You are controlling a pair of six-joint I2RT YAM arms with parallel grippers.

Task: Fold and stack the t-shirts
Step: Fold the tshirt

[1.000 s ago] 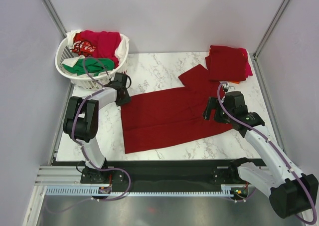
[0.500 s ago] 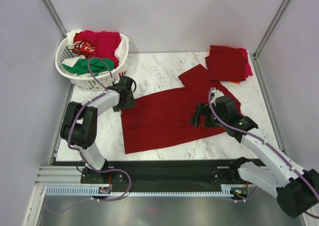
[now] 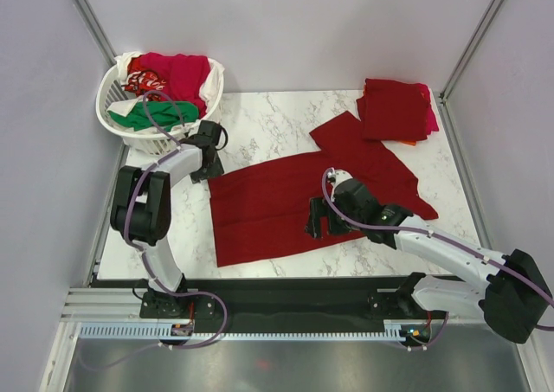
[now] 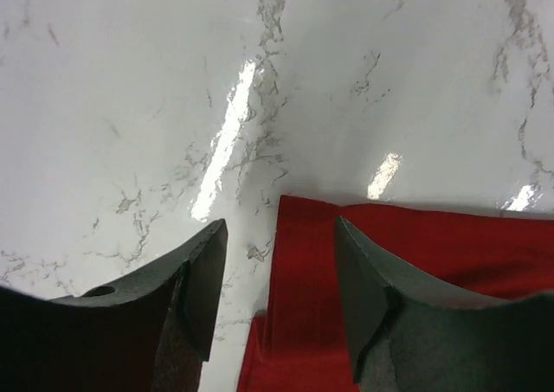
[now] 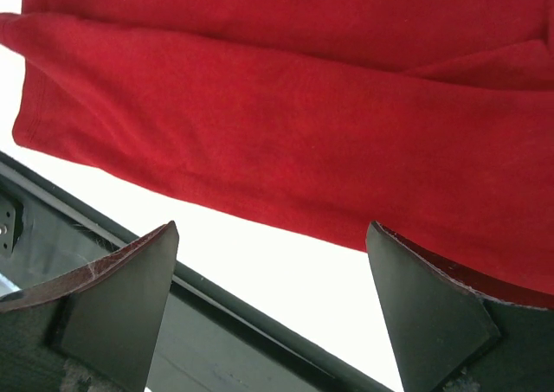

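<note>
A dark red t-shirt (image 3: 286,200) lies spread flat on the marble table, one sleeve pointing to the back. My left gripper (image 3: 206,163) is open and low over the shirt's far left corner; in the left wrist view (image 4: 277,271) that corner (image 4: 389,253) lies between the jaws and under the right finger. My right gripper (image 3: 316,219) is open above the shirt's near hem; in the right wrist view (image 5: 273,271) the hem (image 5: 286,141) runs just beyond the jaws, nothing held. A stack of folded dark red and pink shirts (image 3: 396,108) sits at the back right.
A white lattice basket (image 3: 130,132) at the back left holds red, green and white shirts (image 3: 173,76). The table's near edge and black rail (image 5: 216,314) lie right below my right gripper. Grey walls enclose the table.
My right gripper has swept from the shirt's right side leftwards and nearer, to its near hem. My left gripper shifted right, then back, staying by the shirt's far left corner.
</note>
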